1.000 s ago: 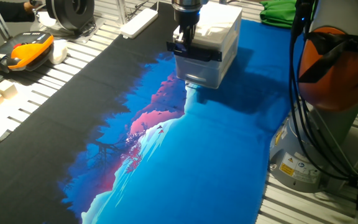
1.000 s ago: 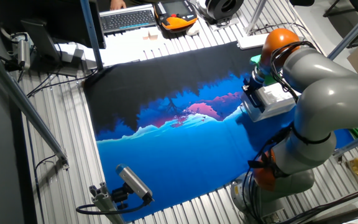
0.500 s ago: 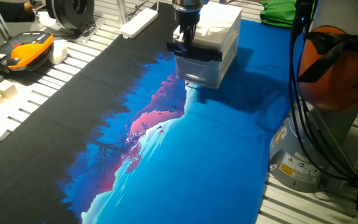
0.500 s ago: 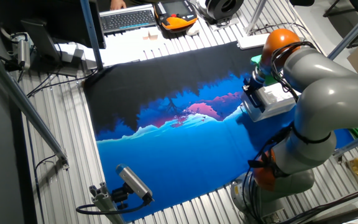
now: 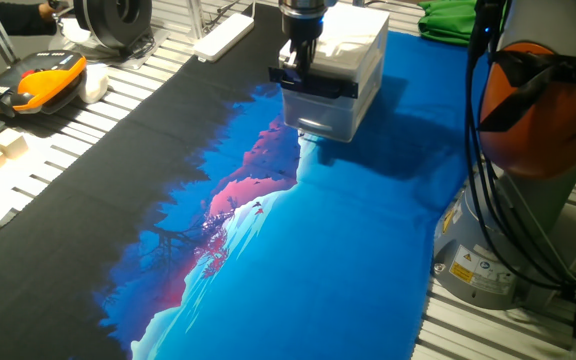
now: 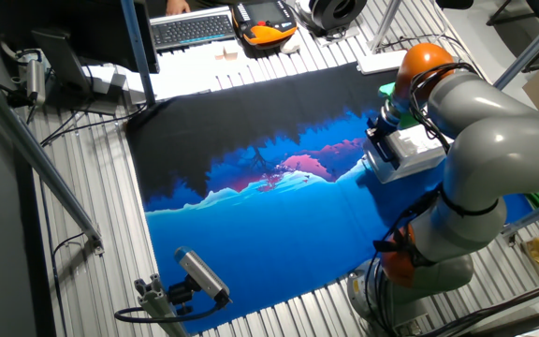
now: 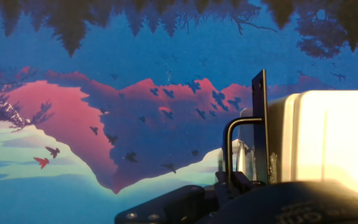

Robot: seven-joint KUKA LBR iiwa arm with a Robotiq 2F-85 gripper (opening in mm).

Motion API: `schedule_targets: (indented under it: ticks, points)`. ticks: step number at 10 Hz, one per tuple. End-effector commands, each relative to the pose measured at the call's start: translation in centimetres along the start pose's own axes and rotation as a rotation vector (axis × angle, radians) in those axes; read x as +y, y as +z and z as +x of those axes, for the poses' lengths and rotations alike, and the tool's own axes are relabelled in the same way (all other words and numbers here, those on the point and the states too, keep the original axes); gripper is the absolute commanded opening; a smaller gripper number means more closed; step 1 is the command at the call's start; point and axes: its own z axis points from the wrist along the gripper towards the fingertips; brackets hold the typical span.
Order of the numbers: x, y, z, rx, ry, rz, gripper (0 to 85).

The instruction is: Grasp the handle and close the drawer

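You have the gripper (image 5: 295, 62) down at the front of the small white cabinet (image 5: 353, 50), which stands at the far end of the printed mat (image 5: 298, 250). The drawer (image 5: 320, 108) sits in this cabinet, and its black handle (image 5: 318, 84) runs across the front panel, just under the hand.

In the hand view you see the handle (image 7: 241, 149) from the end, as a thin bent bar standing out from the black front plate, with the white drawer (image 7: 328, 137) bright behind it. The fingers themselves are partly hidden under the dark body of the hand, but they are already pressed on the bar.

From the fixed views the drawer front seems almost level with the cabinet, so I judge that little travel is left, if any.

To do this step well, keep the bar between the fingers and the grip firm. Push straight along the drawer's line, toward the cabinet, and keep the hand level. A push from the side can twist the drawer or slide the light cabinet on the mat. Go slowly and stop when the front meets the shell.
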Motion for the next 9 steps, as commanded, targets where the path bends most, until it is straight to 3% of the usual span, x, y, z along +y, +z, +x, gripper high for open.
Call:
schedule_targets:
  ticks: [1, 9]
  points:
    - [-0.05, -0.08, -0.01, -0.001, 0.000, 0.000, 0.0]
    - [-0.22, -0.05, 0.07, -0.003, -0.008, 0.010, 0.0]
